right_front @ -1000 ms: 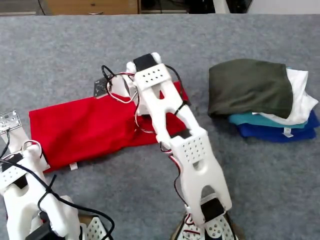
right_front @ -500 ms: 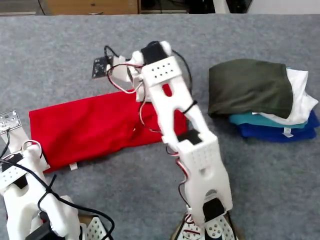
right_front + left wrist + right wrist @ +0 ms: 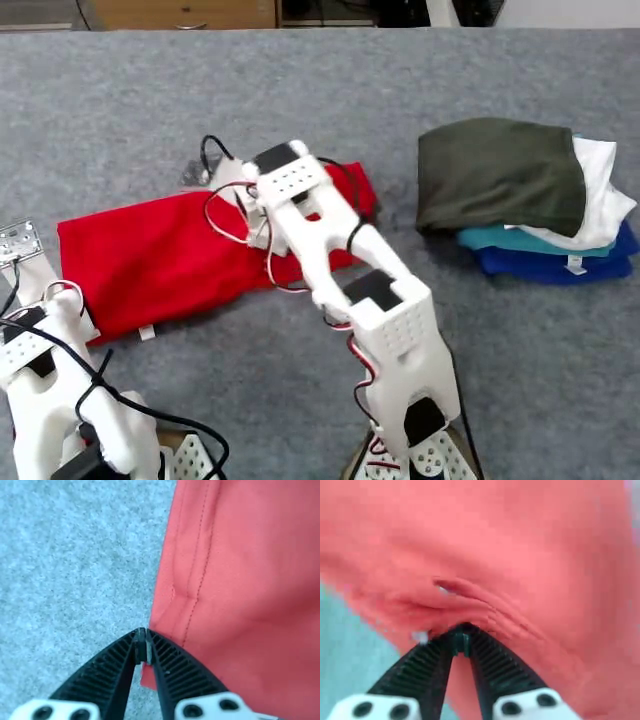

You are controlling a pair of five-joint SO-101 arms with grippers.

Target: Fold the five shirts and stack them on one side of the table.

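Note:
A red shirt (image 3: pixel 150 255) lies folded into a long strip across the middle left of the grey table. My right gripper (image 3: pixel 461 642) is shut on a puckered fold of the red shirt (image 3: pixel 520 555); in the high view this arm (image 3: pixel 300 205) stands over the strip's right half. My left gripper (image 3: pixel 141 647) is shut, its tips at the hem of the red shirt (image 3: pixel 240 580), and its arm (image 3: pixel 45 350) sits at the front left. On the right lies a stack: an olive shirt (image 3: pixel 500 175) on top, then white (image 3: pixel 605 200), teal (image 3: pixel 495 240) and blue (image 3: pixel 560 263).
Bare grey table (image 3: pixel 120 110) stretches behind the red shirt and in front between the two arm bases. A wooden cabinet (image 3: pixel 180 12) stands beyond the far edge.
The right arm's wrist rose toward the far side half a second ago, then came back down onto the red shirt, a little further left. The left arm has kept still.

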